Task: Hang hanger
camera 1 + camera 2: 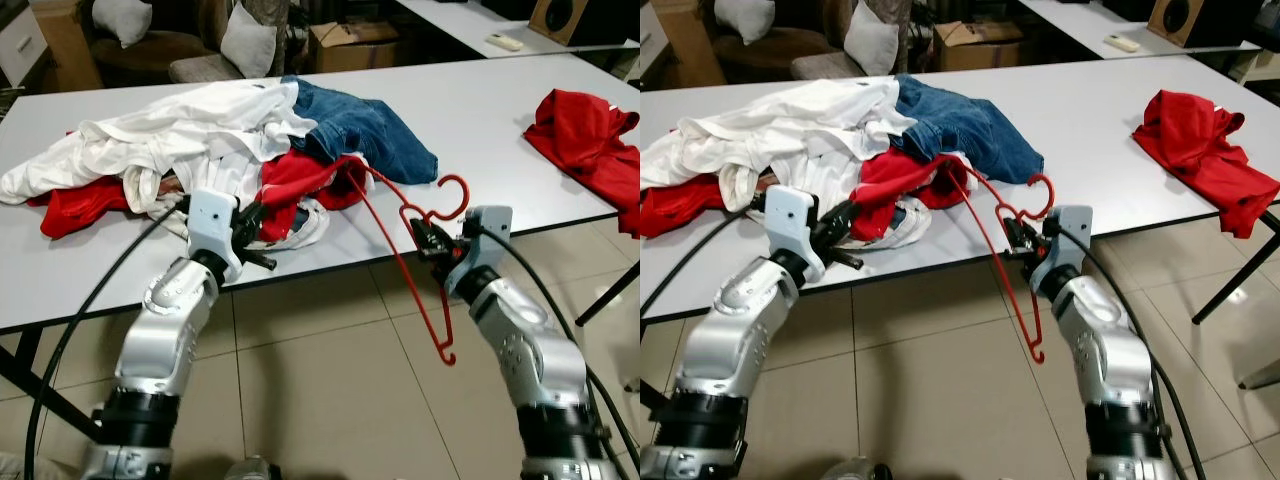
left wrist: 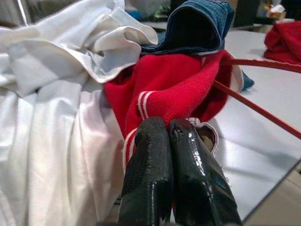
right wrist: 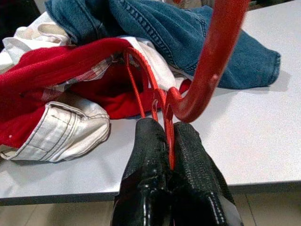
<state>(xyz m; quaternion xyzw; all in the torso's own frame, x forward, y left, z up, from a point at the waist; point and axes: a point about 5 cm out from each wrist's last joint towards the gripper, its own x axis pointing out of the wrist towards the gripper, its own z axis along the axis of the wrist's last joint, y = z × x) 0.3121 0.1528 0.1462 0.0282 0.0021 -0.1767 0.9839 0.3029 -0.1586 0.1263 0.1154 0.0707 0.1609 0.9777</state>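
Right gripper (image 1: 432,240) sits at the near edge of the white table (image 1: 480,120), about 4 o'clock in the head views, fingers (image 3: 190,155) clamped on the neck of the red plastic hanger (image 1: 400,250) just below its hook. The hook curls up toward 1 o'clock of the gripper. One hanger arm runs up toward 10 o'clock and disappears into the red garment (image 1: 300,175) in the clothes pile; the other hangs off the table edge toward 6 o'clock, its small end hook above the tiled floor (image 1: 330,400). Left gripper (image 1: 262,235) is at the near table edge, around 8 o'clock, fingers (image 2: 150,160) pressed together with no visible gap; the left wrist view shows their tips against the red cloth with white stripes, but whether any fabric is caught between them cannot be told. Pile contents: white shirts (image 1: 170,135) toward 10 o'clock, blue jeans (image 1: 365,125) toward 12 o'clock, the red garment between them, a pale cream piece (image 3: 61,129) beneath the red one. A separate red garment (image 1: 585,140) lies at the table's right end, about 2 o'clock, well apart from the pile. Beyond the table: a cardboard box (image 1: 350,42), chairs with pillows (image 1: 245,38).
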